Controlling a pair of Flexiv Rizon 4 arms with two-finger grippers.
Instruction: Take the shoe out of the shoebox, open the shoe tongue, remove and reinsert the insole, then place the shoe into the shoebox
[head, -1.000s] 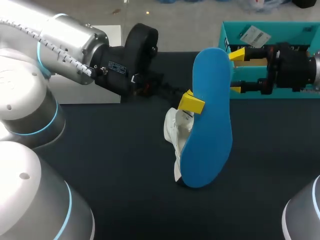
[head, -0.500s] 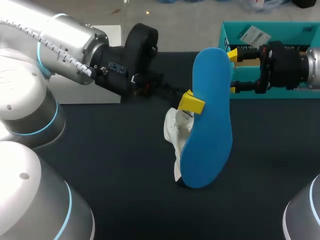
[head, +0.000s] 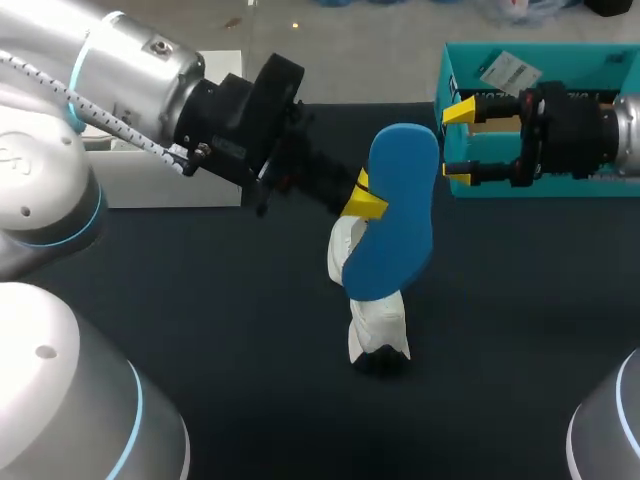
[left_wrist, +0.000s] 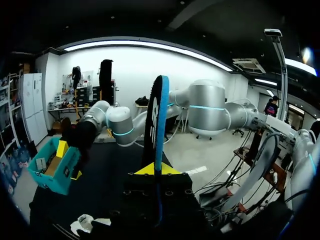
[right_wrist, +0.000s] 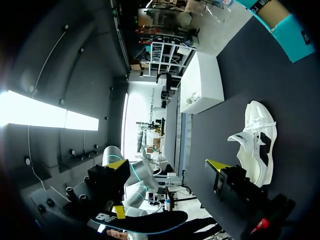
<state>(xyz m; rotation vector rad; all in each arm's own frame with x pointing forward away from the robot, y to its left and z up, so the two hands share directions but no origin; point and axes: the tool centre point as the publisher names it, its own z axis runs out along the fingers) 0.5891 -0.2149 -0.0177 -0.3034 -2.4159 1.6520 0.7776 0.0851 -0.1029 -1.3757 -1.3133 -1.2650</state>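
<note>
In the head view, the insole covers the upper half of the shoe and the far fingertip of the left pincer. The right pincer masks part of the shoebox, which the edge cuts off. In the left wrist view, only a white scrap of shoe shows past the pincer body.

1. Left arm is brought in from the left; left gripper is held raised over mid-table, fingers clamped on the insole
2. Right gripper is held level at the right side, fingers spread apart
</note>
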